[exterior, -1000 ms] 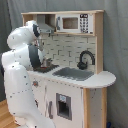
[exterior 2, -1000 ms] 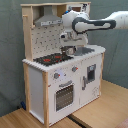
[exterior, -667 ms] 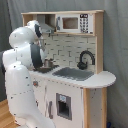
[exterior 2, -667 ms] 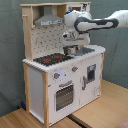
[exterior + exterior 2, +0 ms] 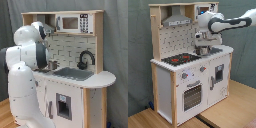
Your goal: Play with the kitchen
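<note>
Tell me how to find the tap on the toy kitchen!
Find the tall white and wood toy kitchen. On its counter lies a grey sink, seen in the first exterior view. The faucet stands behind it: black and curved like a hook, the only dark arch against the pale tiled wall.

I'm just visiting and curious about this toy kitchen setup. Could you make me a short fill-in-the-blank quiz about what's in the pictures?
1. The robot's gripper hangs above the kitchen's ____.
2. In the second exterior view, the hob has rings coloured ____.
3. In the first exterior view, the black faucet stands behind the grey ____.
4. The grey hood hangs directly above the ____.

Missing words: countertop; red; sink; hob
</note>
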Available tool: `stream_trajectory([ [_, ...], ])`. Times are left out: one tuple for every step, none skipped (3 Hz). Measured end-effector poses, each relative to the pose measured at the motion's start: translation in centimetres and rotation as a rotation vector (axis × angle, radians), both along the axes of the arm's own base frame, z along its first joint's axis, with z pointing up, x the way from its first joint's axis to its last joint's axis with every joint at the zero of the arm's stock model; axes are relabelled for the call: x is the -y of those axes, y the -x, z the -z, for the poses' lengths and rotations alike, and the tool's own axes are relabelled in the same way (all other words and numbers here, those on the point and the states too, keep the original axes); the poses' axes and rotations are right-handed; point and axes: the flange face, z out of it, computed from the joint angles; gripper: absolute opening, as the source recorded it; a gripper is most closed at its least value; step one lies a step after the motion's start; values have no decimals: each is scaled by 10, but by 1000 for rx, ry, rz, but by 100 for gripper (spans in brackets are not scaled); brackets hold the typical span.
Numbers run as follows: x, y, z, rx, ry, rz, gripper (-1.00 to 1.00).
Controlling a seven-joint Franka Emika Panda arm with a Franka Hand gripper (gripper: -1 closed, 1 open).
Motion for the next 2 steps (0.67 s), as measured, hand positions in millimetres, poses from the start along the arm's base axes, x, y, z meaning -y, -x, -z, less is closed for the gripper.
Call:
stream_trajectory([
  [19, 5, 6, 19, -6, 6, -100],
  [35, 9, 12, 42, -16, 10, -100],
])
